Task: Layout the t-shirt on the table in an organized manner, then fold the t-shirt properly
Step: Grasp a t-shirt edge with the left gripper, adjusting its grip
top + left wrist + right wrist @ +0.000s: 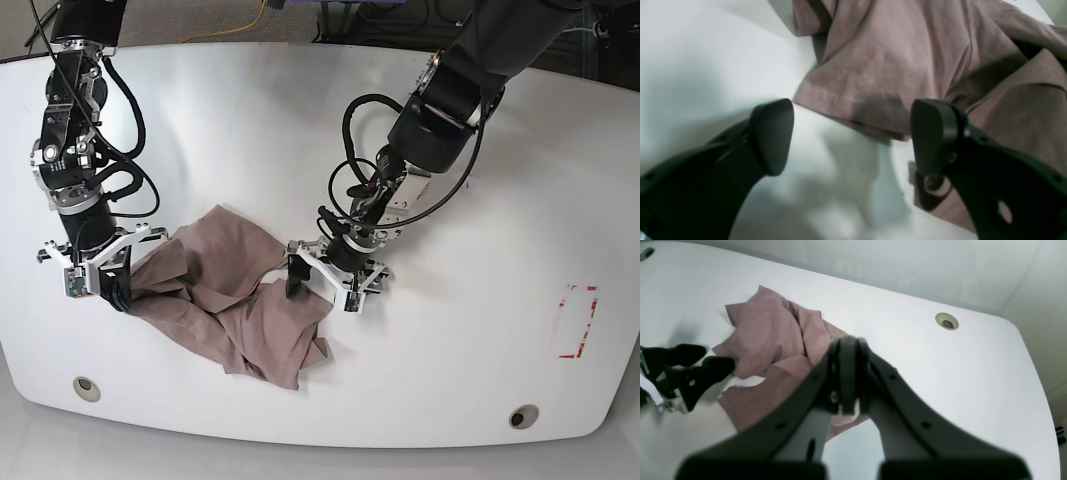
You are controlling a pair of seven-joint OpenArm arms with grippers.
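Observation:
The mauve-brown t-shirt lies crumpled on the white table, left of centre. My right gripper is at the shirt's left edge, shut, with a bit of cloth pinched between its fingers. The shirt spreads out beyond them. At the shirt's right edge my left gripper is open and low over the table. In the left wrist view its jaws stand wide apart, with a hemmed edge of the t-shirt just ahead and nothing held. That gripper also shows in the right wrist view.
Two round grommet holes sit near the table's front edge. A red tape rectangle marks the right side. Cables lie on the floor beyond the far edge. Bare tabletop stretches right of the shirt.

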